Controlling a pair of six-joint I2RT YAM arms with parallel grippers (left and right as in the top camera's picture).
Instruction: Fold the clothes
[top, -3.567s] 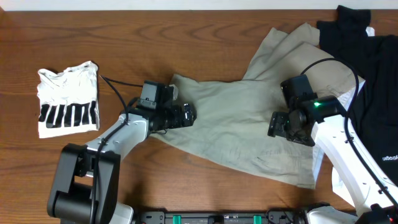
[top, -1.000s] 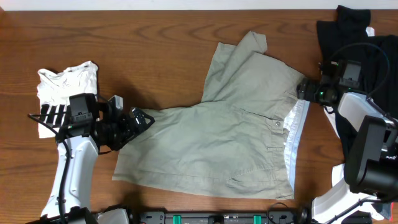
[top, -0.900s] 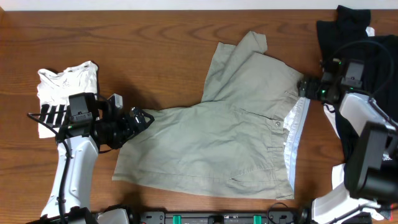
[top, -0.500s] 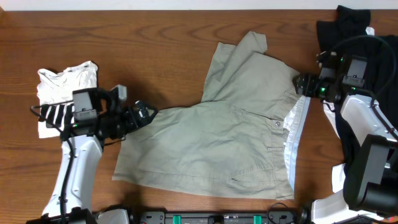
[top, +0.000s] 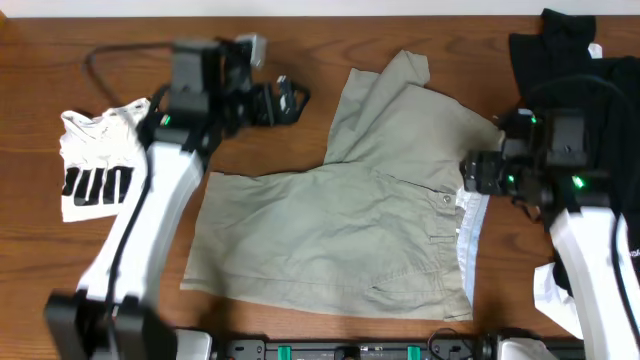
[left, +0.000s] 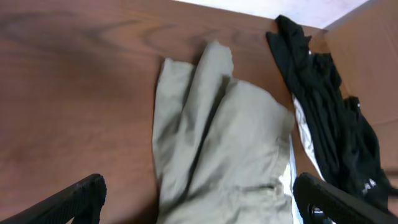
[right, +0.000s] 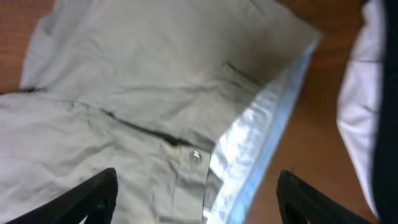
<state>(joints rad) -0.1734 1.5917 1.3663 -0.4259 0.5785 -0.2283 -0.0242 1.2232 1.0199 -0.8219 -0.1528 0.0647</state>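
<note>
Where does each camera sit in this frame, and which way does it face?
Overhead: above the table, looking straight down; shows left hand, right hand, shorts, white tee.
Left wrist: on the left hand, facing across the table toward the shorts and black garments; own fingers at bottom corners.
Right wrist: low over the shorts' waistband button, facing down; own fingers at bottom corners.
Shared: all three views show the shorts.

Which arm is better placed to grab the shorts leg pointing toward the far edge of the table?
Probably the left. The left hand hovers open just beside that shorts leg; the right hand sits over the waistband.
</note>
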